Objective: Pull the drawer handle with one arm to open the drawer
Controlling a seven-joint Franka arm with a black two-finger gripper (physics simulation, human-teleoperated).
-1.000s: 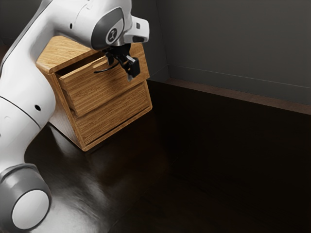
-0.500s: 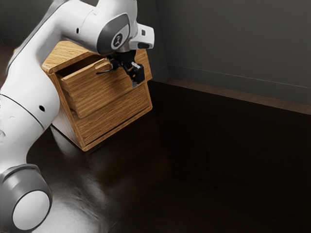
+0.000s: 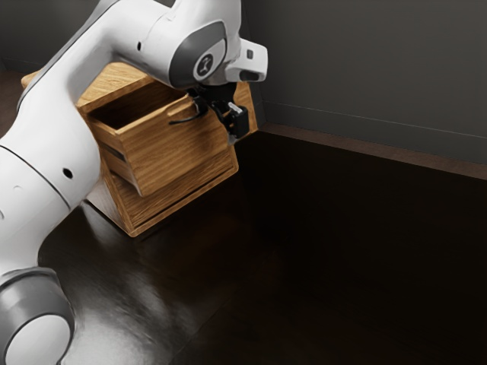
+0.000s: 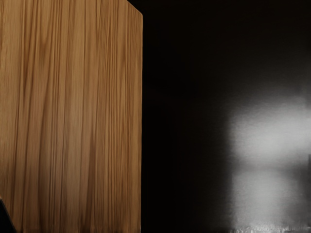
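The black gripper point(image 3: 223, 115) hung at the top front edge of the upper drawer point(image 3: 171, 148), right against the exterior view's right end of the thin dark handle point(image 3: 185, 119). Its body hid the contact, so I could not tell whether the jaws were spread or pinched on the handle, or how wide the gap was. The handle curved out from the drawer's front, near its top edge.

The exterior view gave the whole layout. The upper drawer stood well out from the wooden cabinet point(image 3: 122, 76), with its dark hollow inside open to view. The lower drawer point(image 3: 179, 190) sat back in the cabinet's front beneath it. The cabinet stood on the dark glossy table point(image 3: 319, 251), near a grey wall point(image 3: 365, 61).

The wrist view showed a wooden face point(image 4: 68, 116) with long straight grain, close under the hand, with one straight edge and a rounded corner. I could not tell which part of the cabinet it was. Beside it lay the dark table point(image 4: 194, 73), carrying a pale reflection point(image 4: 267, 145).

The count was one arm, one gripper, one cabinet, two drawers and one handle
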